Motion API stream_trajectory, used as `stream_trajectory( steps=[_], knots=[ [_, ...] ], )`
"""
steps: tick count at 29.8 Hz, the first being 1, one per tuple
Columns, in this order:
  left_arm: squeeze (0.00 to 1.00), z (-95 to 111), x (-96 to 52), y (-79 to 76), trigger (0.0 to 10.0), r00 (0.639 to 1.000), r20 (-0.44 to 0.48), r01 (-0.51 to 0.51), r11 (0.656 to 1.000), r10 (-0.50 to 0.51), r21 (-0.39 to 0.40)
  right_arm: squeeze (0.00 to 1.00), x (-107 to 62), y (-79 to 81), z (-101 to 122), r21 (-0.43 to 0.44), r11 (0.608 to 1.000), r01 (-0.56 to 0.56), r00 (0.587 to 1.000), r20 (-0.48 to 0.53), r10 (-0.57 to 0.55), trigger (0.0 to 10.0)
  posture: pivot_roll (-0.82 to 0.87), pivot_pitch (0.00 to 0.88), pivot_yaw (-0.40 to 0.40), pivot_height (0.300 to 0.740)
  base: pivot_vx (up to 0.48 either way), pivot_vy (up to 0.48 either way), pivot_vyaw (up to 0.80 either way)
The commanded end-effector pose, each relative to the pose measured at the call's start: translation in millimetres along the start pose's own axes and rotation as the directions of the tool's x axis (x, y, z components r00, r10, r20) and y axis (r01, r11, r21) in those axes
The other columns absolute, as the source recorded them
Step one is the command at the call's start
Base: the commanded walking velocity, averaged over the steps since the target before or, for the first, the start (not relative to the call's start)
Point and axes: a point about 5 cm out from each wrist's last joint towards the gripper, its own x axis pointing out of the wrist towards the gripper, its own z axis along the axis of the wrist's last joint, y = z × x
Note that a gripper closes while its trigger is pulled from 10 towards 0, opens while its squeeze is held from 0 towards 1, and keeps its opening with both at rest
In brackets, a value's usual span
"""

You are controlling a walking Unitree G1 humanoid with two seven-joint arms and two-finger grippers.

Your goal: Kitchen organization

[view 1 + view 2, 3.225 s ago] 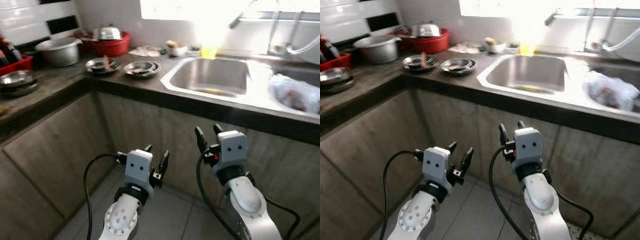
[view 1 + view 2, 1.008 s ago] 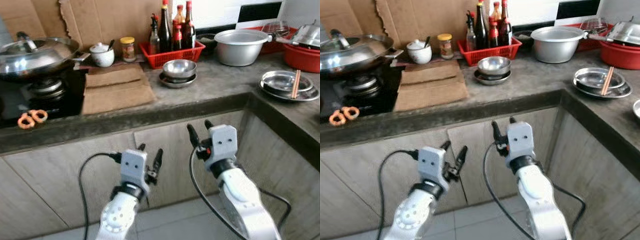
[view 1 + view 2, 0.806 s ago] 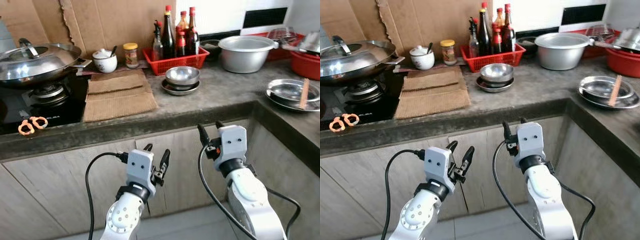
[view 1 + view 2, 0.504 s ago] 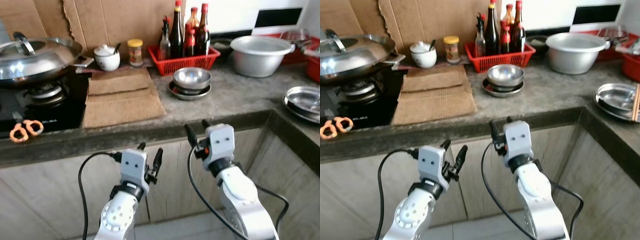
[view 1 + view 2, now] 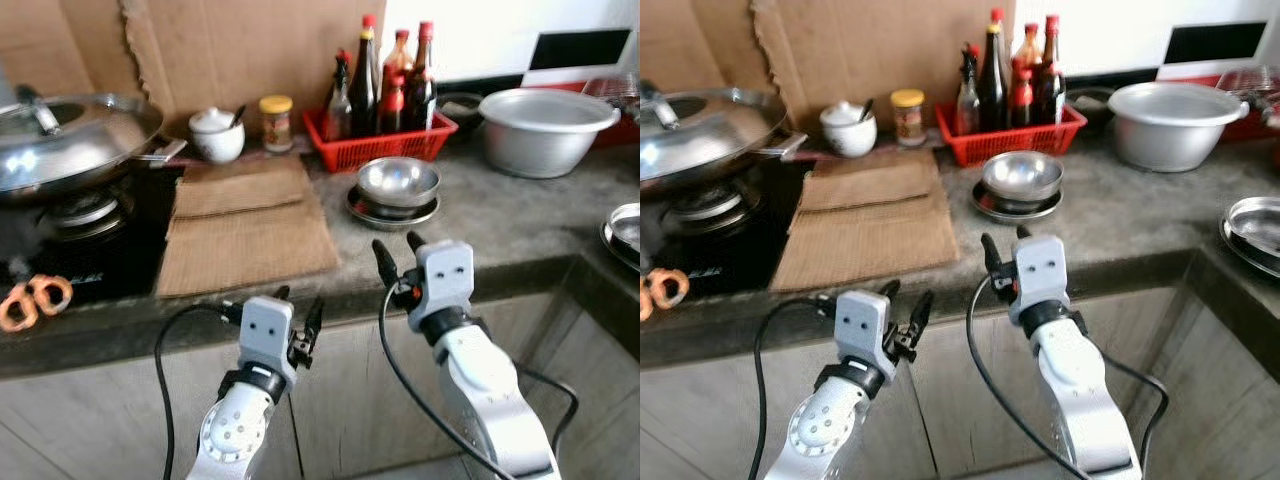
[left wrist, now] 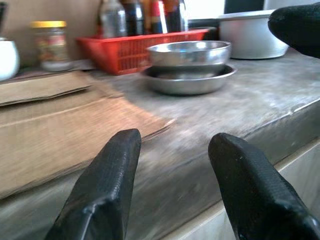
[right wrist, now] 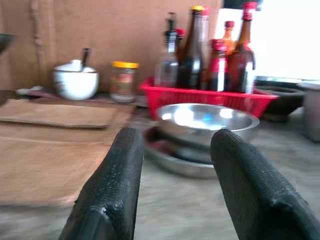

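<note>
Steel bowl (image 5: 1021, 176): round, shiny, unmarked; nested on a shallow steel plate (image 5: 1017, 206) on the grey stone counter (image 5: 1110, 215), near the counter's front edge, just in front of the red basket.
Red basket (image 5: 1012, 127): open-mesh plastic, at the far side of the counter; holds dark glass bottles (image 5: 992, 78) with red caps, standing upright.
Bottle labels: red labels present; text too small to read.
Jar (image 5: 908, 116): yellow lid, printed label, text unreadable; stands left of the basket, beside a white lidded pot (image 5: 848, 129).
Cardboard sheets (image 5: 868, 222): flat on the counter, left of the bowl.
Wok (image 5: 702, 118): lidded, on the burner at far left.
Large steel basin (image 5: 1167, 122): far right of the basket.
Left gripper (image 5: 906, 307): fingers spread, empty, above the counter edge.
Right gripper (image 5: 1002, 246): fingers spread, empty, above counter height, aimed at the bowl, near it but apart.
</note>
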Motion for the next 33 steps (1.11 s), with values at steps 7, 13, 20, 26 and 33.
stream_trajectory(
  steps=[7, 13, 20, 26, 33],
  knots=[
    [0.00, -0.4, 0.3, -2.7, 10.0, 1.000, -0.004, 0.009, 1.000, -0.009, 0.000, 0.00, 3.6, -8.5, 5.1, -0.010, 1.000, 0.026, 0.999, 0.019, -0.026, 10.0, 0.04, 0.026, 0.012, 0.740, 0.339, 0.000, -0.57],
    [0.00, 0.4, 1.5, -2.6, 10.0, 1.000, 0.000, -0.003, 1.000, 0.003, -0.010, 0.00, 9.5, -8.5, 11.4, 0.005, 1.000, -0.008, 0.999, 0.048, 0.008, 10.0, 0.04, 0.029, 0.013, 0.740, 0.111, 0.000, -0.21],
    [0.00, -1.6, 1.5, -3.7, 10.0, 1.000, -0.012, 0.000, 1.000, 0.000, -0.018, 0.00, 24.1, -9.7, 19.9, -0.014, 0.996, -0.090, 0.993, 0.072, 0.091, 10.0, 0.04, 0.034, 0.007, 0.740, 0.000, 0.000, 0.00],
    [0.00, -0.7, 1.8, -6.4, 10.0, 1.000, -0.007, 0.001, 1.000, -0.001, -0.025, 1.00, 48.8, -0.8, 23.9, -0.071, 0.962, -0.265, 0.962, 0.054, 0.269, 10.0, 0.05, 0.044, -0.005, 0.740, 0.000, 0.000, 0.00],
    [0.00, -0.1, 0.0, -6.3, 10.0, 1.000, -0.004, -0.007, 0.999, 0.007, -0.031, 0.00, 75.0, 4.2, 22.8, -0.121, 0.912, -0.392, 0.920, -0.036, 0.391, 10.0, 0.05, 0.053, -0.016, 0.740, 0.000, 0.000, 0.00]
  ],
)
